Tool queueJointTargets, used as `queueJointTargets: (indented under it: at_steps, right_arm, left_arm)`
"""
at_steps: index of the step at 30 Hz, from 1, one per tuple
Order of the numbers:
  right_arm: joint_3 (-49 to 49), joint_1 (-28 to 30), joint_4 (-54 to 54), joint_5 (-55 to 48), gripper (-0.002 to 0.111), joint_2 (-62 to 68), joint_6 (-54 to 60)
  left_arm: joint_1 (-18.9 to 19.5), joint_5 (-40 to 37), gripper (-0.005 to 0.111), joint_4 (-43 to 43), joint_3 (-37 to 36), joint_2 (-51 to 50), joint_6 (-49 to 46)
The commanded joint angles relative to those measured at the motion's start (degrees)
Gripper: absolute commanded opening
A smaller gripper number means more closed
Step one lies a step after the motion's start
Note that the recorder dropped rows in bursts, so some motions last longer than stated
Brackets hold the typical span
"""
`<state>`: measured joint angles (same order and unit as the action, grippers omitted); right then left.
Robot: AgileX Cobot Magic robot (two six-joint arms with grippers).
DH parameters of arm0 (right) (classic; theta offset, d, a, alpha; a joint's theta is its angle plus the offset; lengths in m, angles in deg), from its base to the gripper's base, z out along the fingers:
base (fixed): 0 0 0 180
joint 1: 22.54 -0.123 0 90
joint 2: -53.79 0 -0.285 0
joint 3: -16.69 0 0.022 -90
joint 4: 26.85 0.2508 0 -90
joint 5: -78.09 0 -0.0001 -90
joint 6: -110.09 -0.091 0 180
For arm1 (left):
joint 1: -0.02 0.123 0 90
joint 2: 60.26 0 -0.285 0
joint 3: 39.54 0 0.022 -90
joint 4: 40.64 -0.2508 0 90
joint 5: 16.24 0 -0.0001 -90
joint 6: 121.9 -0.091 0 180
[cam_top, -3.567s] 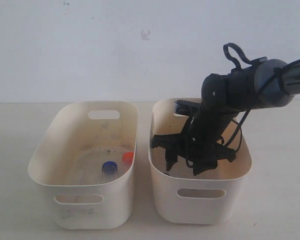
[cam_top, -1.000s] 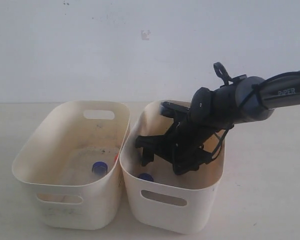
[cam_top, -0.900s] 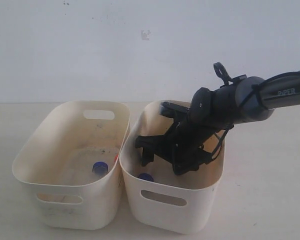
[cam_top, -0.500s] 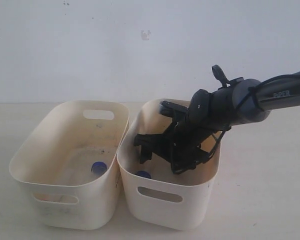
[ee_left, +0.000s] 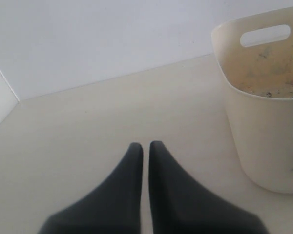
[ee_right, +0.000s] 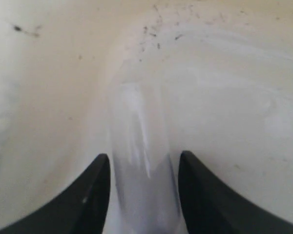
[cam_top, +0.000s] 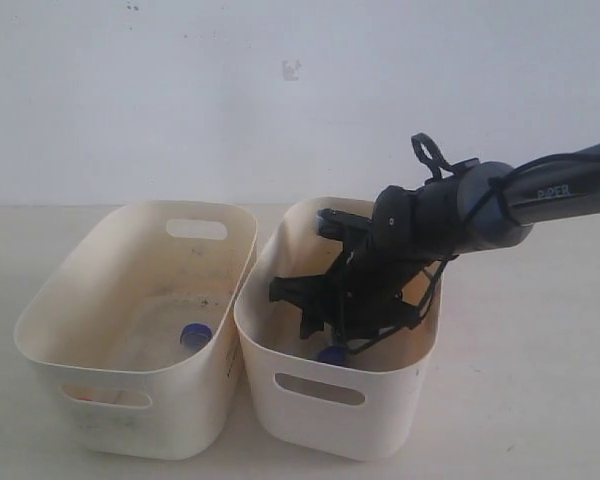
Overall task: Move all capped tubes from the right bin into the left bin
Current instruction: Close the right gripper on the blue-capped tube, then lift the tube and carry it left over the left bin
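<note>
Right bin (cam_top: 390, 420) slid left, beige tabletop (cam_top: 540, 400), wall (cam_top: 180, 100)

Black right arm (cam_top: 460, 210) crowds the right cream oval plastic tub (cam_top: 380, 420); left cream tub (cam_top: 130, 425), snug against it, is mostly open. Bench (cam_top: 540, 400) further right's free.

Exterior: we look in from beyond the front edge of the worktop (cam_top: 540, 400), slightly above, toward the white wall (cam_top: 280, 100), both bins whole. Left wrist: low over the worktop, looking past the left gripper (ee_left: 145, 146) at that wall. It shares the left bin (ee_left: 263, 141) with the exterior. Right wrist: we sit inside the right bin (cam_top: 400, 415), so near that the clear tube (ee_right: 136, 126) between the right gripper (ee_right: 144, 157) fingers blurs.
</note>
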<state>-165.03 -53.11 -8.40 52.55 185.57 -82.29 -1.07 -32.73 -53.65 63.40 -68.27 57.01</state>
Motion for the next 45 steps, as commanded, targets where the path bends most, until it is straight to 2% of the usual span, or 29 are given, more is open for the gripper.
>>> queueJointTargets:
  at_steps: [1, 5, 8, 10, 11, 36, 42, 45]
  right_arm:
    - [1.6, 1.2, -5.7, -7.7, 0.044, 2.4, -1.6]
    - [1.6, 2.0, -5.9, -8.8, 0.043, 1.6, -1.7]
    - [1.6, 2.1, -7.3, -9.1, 0.023, 0.6, -1.7]
    - [1.6, 2.1, -8.4, -8.9, 0.001, -0.1, -2.7]
    - [1.6, 2.1, -8.9, -8.9, 0.0, -0.4, -3.4]
    - [1.6, 2.1, -11.5, -14.1, 0.0, -24.8, -5.7]
    - [1.6, 2.0, -7.9, -12.7, 0.0, -31.9, -6.7]
    - [1.6, 0.0, -3.5, -9.0, 0.0, -33.8, -4.9]
  left_arm:
    - [-0.1, 0.2, 0.004, -0.1, -0.2, 0.2, -0.1]
    - [-0.1, 0.2, 0.004, -0.1, -0.2, 0.2, -0.1]
    - [-0.1, 0.2, 0.004, -0.1, -0.2, 0.2, -0.1]
    - [-0.1, 0.2, 0.004, -0.1, -0.2, 0.2, -0.1]
    - [-0.1, 0.2, 0.004, -0.1, -0.2, 0.2, -0.1]
    - [-0.1, 0.2, 0.004, -0.1, -0.2, 0.2, -0.1]
    - [-0.1, 0.2, 0.004, -0.1, -0.2, 0.2, -0.1]
    - [-0.1, 0.2, 0.004, -0.1, -0.2, 0.2, -0.1]
